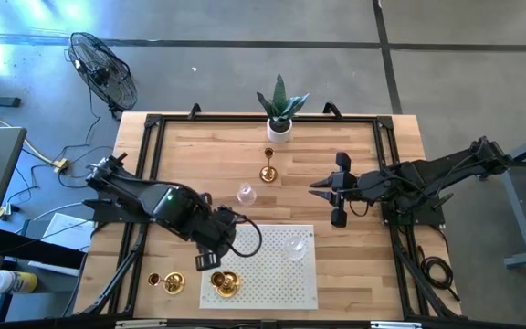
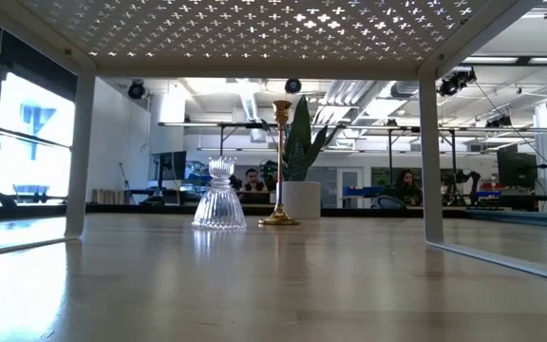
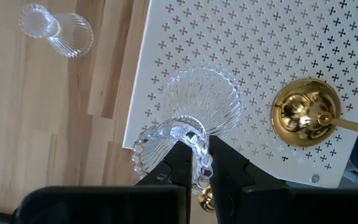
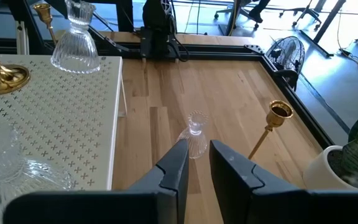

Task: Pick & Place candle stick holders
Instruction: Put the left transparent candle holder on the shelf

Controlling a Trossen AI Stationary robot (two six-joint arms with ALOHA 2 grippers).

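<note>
My left gripper (image 1: 215, 262) is shut on a clear glass holder (image 3: 199, 104) at the left edge of the white perforated mat (image 1: 277, 274). A second glass holder (image 1: 295, 247) and a gold holder (image 1: 226, 284) stand on the mat. Another gold holder (image 1: 167, 283) stands on the table left of the mat. A third glass holder (image 1: 246, 194) and a tall gold holder (image 1: 268, 170) stand on their bases on the bare wood. My right gripper (image 1: 321, 192) is open and empty, right of those two, pointing at the glass one (image 4: 196, 134). My left gripper pinches the glass holder's beaded upper cup (image 3: 190, 133) between its two fingers, coming from above and pointing down. The holder stands upright below the fingers, its ribbed flared base (image 4: 74, 55) over the mat's left edge. Whether the base rests on the mat I cannot tell.
A white pot with a green plant (image 1: 279, 114) stands at the table's far edge. The mat is a raised shelf on legs (image 2: 431, 161). A black frame (image 1: 382, 137) rims the table. People sit in the room beyond the table (image 2: 252, 179).
</note>
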